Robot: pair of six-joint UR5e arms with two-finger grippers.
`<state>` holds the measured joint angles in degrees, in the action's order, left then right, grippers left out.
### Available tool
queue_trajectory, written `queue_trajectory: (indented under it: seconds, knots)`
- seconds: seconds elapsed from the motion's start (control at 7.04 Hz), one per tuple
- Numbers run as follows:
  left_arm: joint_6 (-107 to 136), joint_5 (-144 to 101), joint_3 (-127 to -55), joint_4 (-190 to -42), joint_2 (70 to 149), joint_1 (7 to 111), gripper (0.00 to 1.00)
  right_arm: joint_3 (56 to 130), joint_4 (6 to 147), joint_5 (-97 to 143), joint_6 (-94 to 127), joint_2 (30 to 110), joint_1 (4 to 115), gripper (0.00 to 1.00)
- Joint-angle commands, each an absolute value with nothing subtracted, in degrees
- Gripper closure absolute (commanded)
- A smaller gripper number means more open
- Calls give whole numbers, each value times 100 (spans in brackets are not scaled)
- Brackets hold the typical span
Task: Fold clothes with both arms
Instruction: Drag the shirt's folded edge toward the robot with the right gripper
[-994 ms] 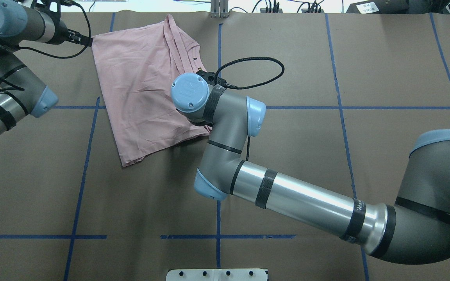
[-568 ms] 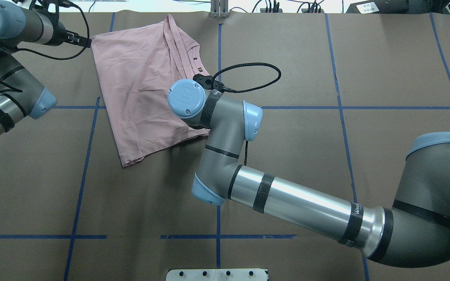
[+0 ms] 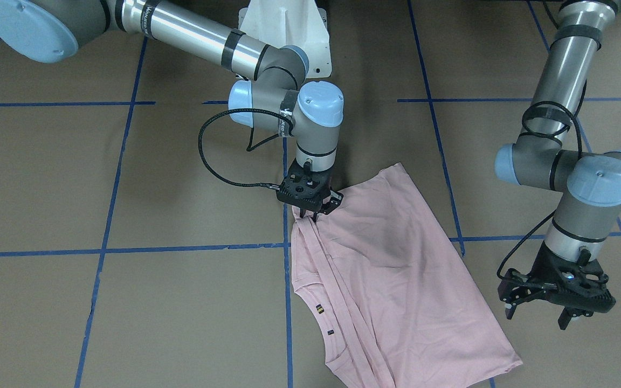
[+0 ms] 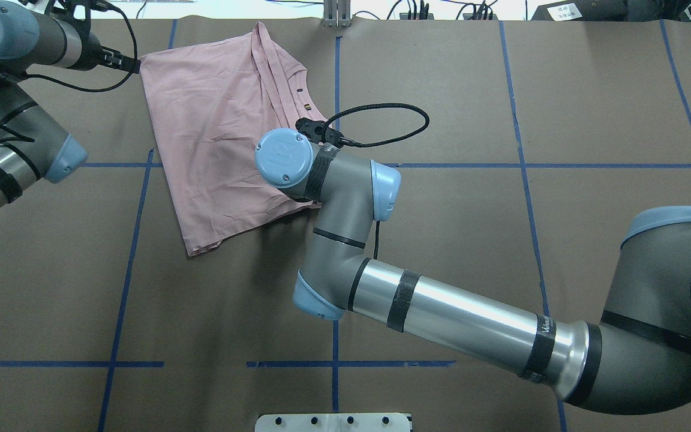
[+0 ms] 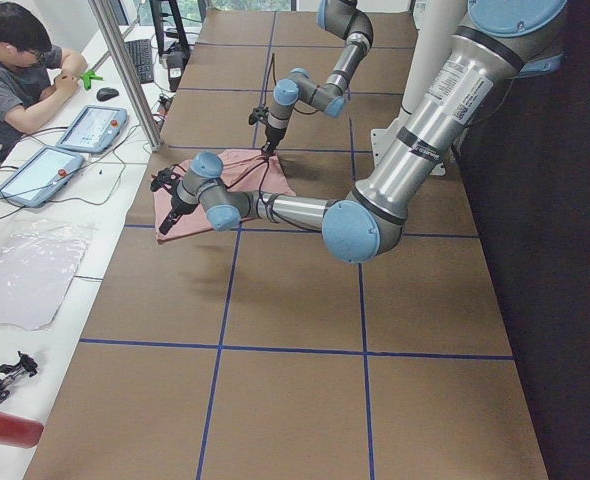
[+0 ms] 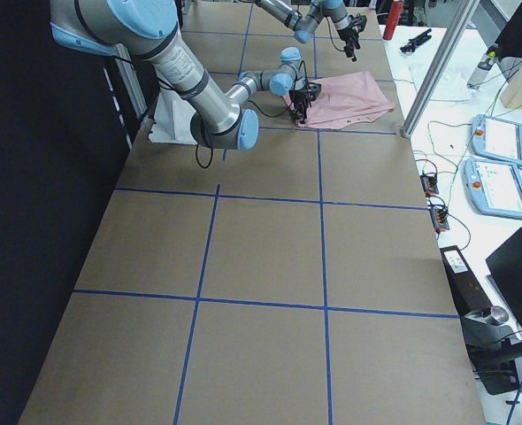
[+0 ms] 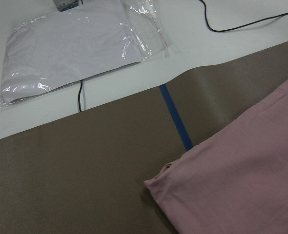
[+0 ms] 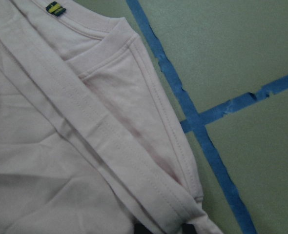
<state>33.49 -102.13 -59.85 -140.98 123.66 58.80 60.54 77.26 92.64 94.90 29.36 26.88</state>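
The pale pink T-shirt lies folded flat on the brown surface. It sits out on the side away from the robot's white pedestal, a little to the robot's left of the centre line in the blue tape grid. A small black-and-yellow tag shows on the cloth near that line.

The right arm reaches low across the middle. The right end effector points straight down at the shirt's near corner on the robot's right. Its fingers are drawn narrow and are closing around the layered hems, and the right wrist view shows the fabric bunched at its bottom edge. From overhead, that arm's wrist joint covers this corner and hides the closing grip altogether. A black cable loops out from the wrist over bare surface beside the shirt.

The left arm stands by the shirt's far corner on the robot's left. The left end effector hangs with its fingers spread wide, holding nothing, just beside the shirt's edge. Its wrist camera looks down on that corner lying flat.

Past the far edge runs a white side surface. On it are a clear plastic bag with something white inside, two tablets and a red cylinder. A person sits at its end.
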Motion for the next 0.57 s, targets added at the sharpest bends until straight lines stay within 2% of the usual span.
queue_trajectory:
  seconds: [0.0, 0.14, 0.28, 0.43]
  knots:
    - [3349, -10213, -5985, -14098, 12366, 5880, 0, 6047, 7743, 9264, 9483, 2944, 2681, 66]
    - [3349, -10213, -5985, -14098, 12366, 5880, 0, 6038, 7743, 9264, 9483, 2944, 2681, 88]
    - [3349, -10213, -5994, -14098, 12366, 5871, 0, 6047, 7752, 9264, 9414, 2953, 2689, 100]
    - [3349, -10213, -5994, -14098, 12366, 5871, 0, 6073, 7743, 9264, 9387, 2953, 2707, 100]
